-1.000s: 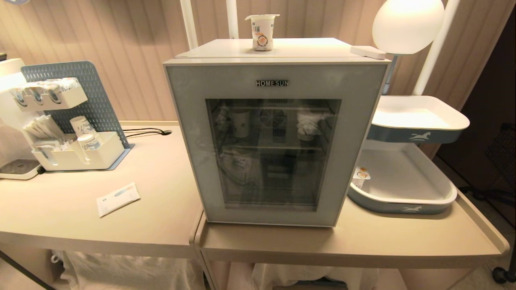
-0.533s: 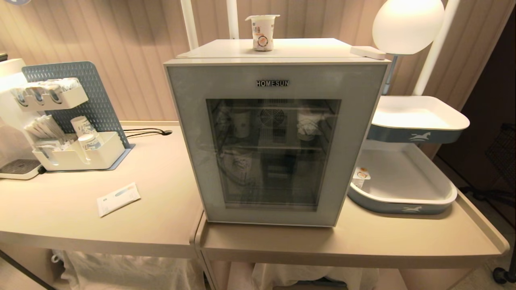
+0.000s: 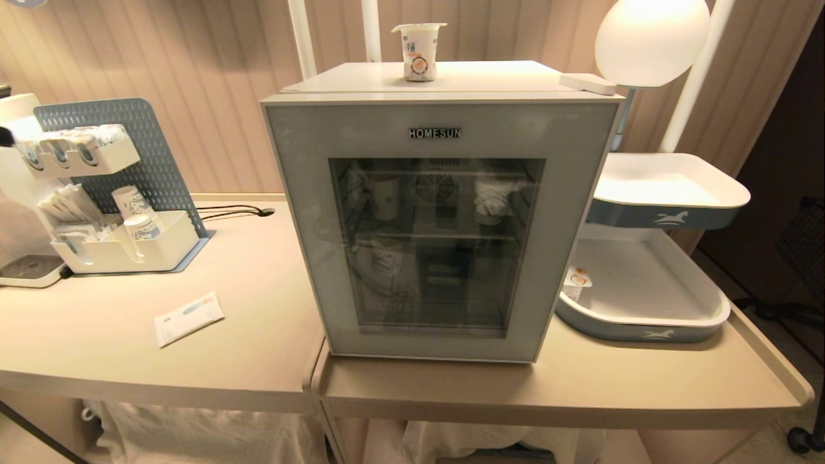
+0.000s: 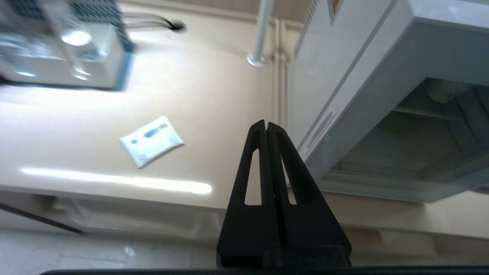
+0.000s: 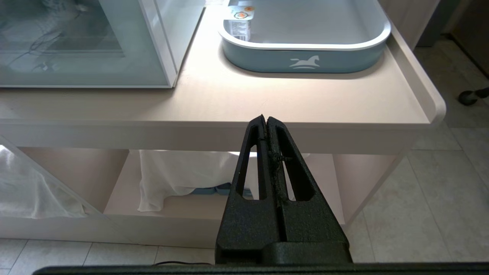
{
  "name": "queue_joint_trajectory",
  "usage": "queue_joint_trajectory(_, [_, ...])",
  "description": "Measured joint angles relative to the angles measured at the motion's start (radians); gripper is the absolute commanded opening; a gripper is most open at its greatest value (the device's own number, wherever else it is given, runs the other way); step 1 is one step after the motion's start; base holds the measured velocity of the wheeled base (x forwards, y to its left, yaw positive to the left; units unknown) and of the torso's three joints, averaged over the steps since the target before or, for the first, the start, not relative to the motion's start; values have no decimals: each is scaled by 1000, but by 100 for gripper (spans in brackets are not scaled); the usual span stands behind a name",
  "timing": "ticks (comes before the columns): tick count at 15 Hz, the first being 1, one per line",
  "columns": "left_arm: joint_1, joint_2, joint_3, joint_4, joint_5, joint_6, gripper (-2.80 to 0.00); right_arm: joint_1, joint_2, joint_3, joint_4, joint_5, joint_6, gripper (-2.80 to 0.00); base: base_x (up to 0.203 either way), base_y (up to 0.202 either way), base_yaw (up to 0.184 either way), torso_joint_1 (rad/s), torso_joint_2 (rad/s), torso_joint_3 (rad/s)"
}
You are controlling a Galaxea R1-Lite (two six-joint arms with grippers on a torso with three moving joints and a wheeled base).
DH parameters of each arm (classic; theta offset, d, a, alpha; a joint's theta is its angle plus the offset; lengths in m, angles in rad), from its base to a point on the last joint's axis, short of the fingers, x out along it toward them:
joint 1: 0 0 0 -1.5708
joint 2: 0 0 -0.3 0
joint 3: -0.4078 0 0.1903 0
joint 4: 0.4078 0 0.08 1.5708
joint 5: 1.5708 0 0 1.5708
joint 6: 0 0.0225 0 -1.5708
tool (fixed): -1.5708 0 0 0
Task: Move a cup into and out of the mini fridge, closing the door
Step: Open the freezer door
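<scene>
Since the earlier head pic nothing on the tables had been shifted; only a dark tip [image 3: 5, 136] had come into view at the far left edge, prob. part of the left arm, though that could not be told for sure. The cup [image 3: 419, 51] was set upright on top of the fridge [image 3: 445, 80], nearer the front, so it was within reach for loading. The door [image 3: 296, 212] was shut flush, w/ items seen dimly on the shelves behind the glass. So door opening was judged the first step, not yet begun. The left gripper [image 4: 266, 124] was held over the table beside the fridge's front corner, fingers pressed together, nothing held. The right gripper [image 5: 264, 118] was parked low before the table edge, fingers likewise pressed together and empty, near a tray [image 5: 305, 63].
</scene>
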Motion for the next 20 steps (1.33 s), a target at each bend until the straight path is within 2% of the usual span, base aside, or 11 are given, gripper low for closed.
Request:
queue_joint_trajectory(1, [39, 129, -94, 29, -120, 3, -280, 0, 0, 0, 0, 0, 0, -280, 0, 0, 0, 0, 0, 0])
queue_joint_trajectory(3, [133, 353, -237, 90, -428, 37, -280, 1, 0, 0, 0, 0, 0, -280, 0, 0, 0, 0, 0, 0])
queue_joint_trajectory(5, [222, 534, -314, 133, -763, 105, -280, 1, 0, 0, 0, 0, 0, -280, 0, 0, 0, 0, 0, 0])
queue_joint_trajectory(6, [247, 598, -323, 143, -901, 151, -280, 1, 0, 0, 0, 0, 0, -280, 0, 0, 0, 0, 0, 0])
queue_joint_trajectory(7, [258, 644, -313, 146, -1004, 200, -280, 1, 0, 0, 0, 0, 0, -280, 0, 0, 0, 0, 0, 0])
queue_joint_trajectory(8, [258, 681, -289, 144, -1077, 262, -280, 1, 0, 0, 0, 0, 0, -280, 0, 0, 0, 0, 0, 0])
queue_joint_trajectory(10, [236, 728, -231, 143, -1153, 396, -280, 1, 0, 0, 0, 0, 0, -280, 0, 0, 0, 0, 0, 0])
queue_joint_trajectory(11, [226, 739, -200, 140, -1212, 454, -280, 1, 0, 0, -1, 0, 0, -280, 0, 0, 0, 0, 0, 0])
queue_joint_trajectory(13, [195, 737, -140, 129, -1341, 525, -280, 1, 0, 0, -1, 0, 0, -280, 0, 0, 0, 0, 0, 0])
queue_joint_trajectory(15, [155, 728, -100, 62, -1368, 532, -280, 1, 0, 0, -1, 0, 0, -280, 0, 0, 0, 0, 0, 0])
queue_joint_trajectory(20, [91, 717, -11, -56, -1354, 533, -280, 1, 0, 1, -3, 0, -2, -280, 0, 0, 0, 0, 0, 0])
